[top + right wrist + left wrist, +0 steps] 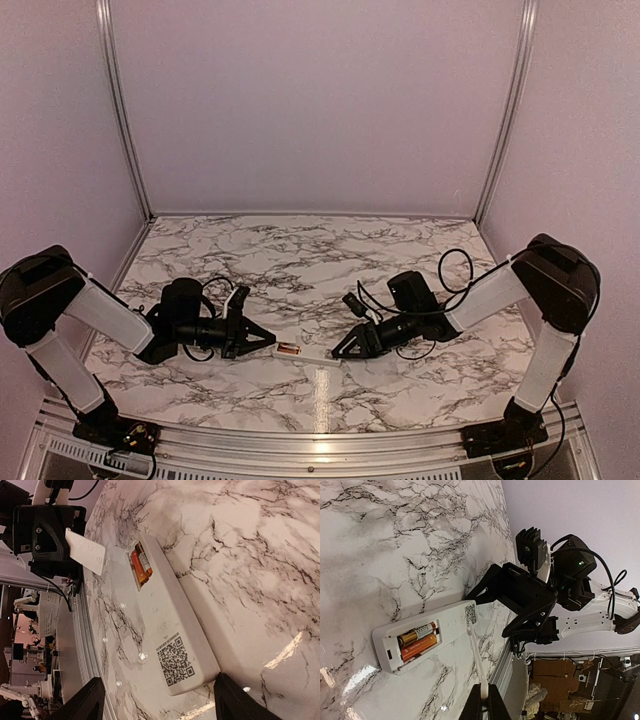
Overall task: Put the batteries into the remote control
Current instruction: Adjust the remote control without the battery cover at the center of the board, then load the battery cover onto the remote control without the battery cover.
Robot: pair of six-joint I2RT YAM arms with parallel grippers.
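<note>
The white remote control [451, 622] lies face down on the marble table, its back compartment uncovered. Two orange-copper batteries [418, 640] sit side by side inside that compartment [141, 565]. My left gripper [484, 696] is shut on a thin white battery cover [476, 661], held just beside the remote's battery end; the right wrist view shows the same cover [86, 552] hanging clear of the remote [170, 625]. My right gripper [159, 682] stands open, one of its fingers [87, 700] touching the corner of the remote's QR-code end. In the top view both grippers [268, 341] [342, 352] face each other across the remote [305, 353].
The metal rail [320, 438] of the table's near edge runs in front of the remote. Black cables [455, 262] loop above the right arm. Lilac walls [320, 100] close in the back and both sides.
</note>
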